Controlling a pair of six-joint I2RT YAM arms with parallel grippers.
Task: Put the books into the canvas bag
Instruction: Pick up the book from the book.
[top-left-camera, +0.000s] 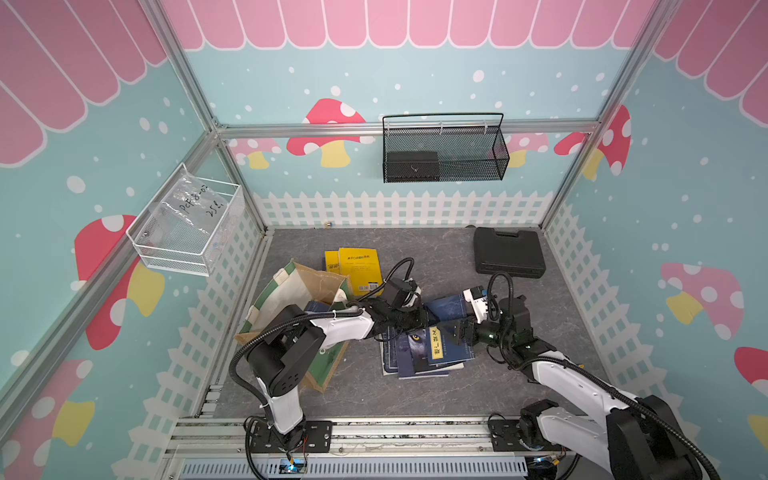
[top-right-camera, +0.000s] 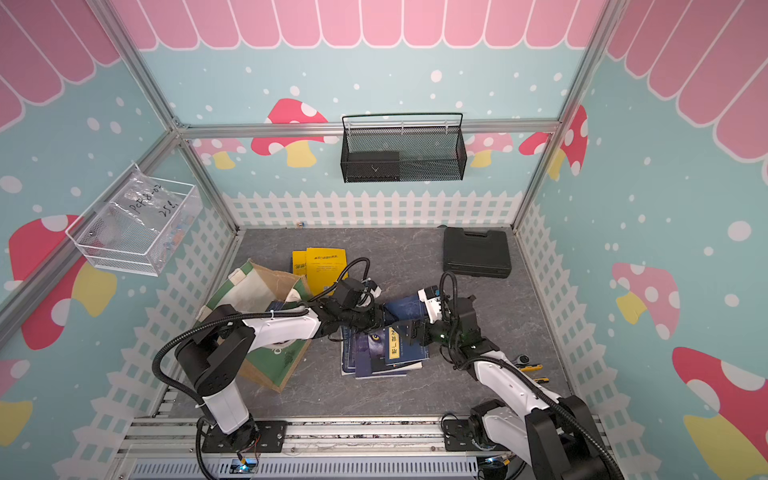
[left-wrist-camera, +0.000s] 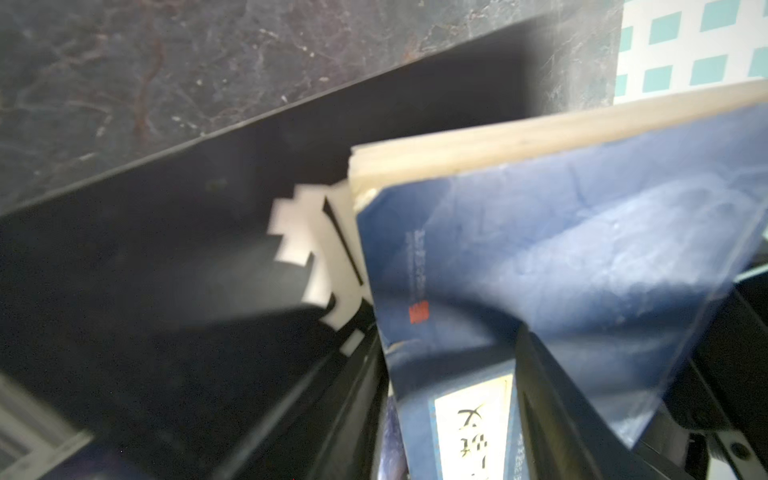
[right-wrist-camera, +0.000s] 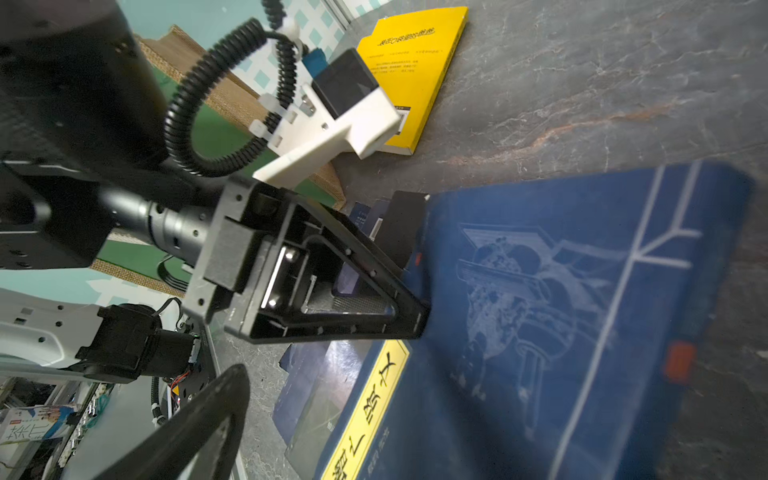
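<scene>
A navy book with a yellow label (top-left-camera: 446, 309) (top-right-camera: 405, 309) (left-wrist-camera: 582, 249) (right-wrist-camera: 561, 311) lies slanted on top of a pile of books (top-left-camera: 419, 357) (top-right-camera: 374, 361), above a wolf-eye cover. My left gripper (top-left-camera: 422, 320) (top-right-camera: 380, 318) (left-wrist-camera: 449, 357) (right-wrist-camera: 415, 266) is half open at one edge of it. At the opposite edge my right gripper (top-left-camera: 459, 332) (top-right-camera: 415, 334) stands open; only one finger (right-wrist-camera: 208, 415) shows, apart from the book. Two yellow books (top-left-camera: 357, 266) (top-right-camera: 324, 266) (right-wrist-camera: 411, 75) lie behind the canvas bag (top-left-camera: 291, 286) (top-right-camera: 253, 286), which gapes at the left under my left arm.
A black plastic case (top-left-camera: 509, 251) (top-right-camera: 476, 251) sits at the back right. A black mesh basket (top-left-camera: 444, 153) hangs on the back wall and a white wire basket (top-left-camera: 187, 224) on the left wall. Small hand tools (top-right-camera: 530, 368) lie by the right fence.
</scene>
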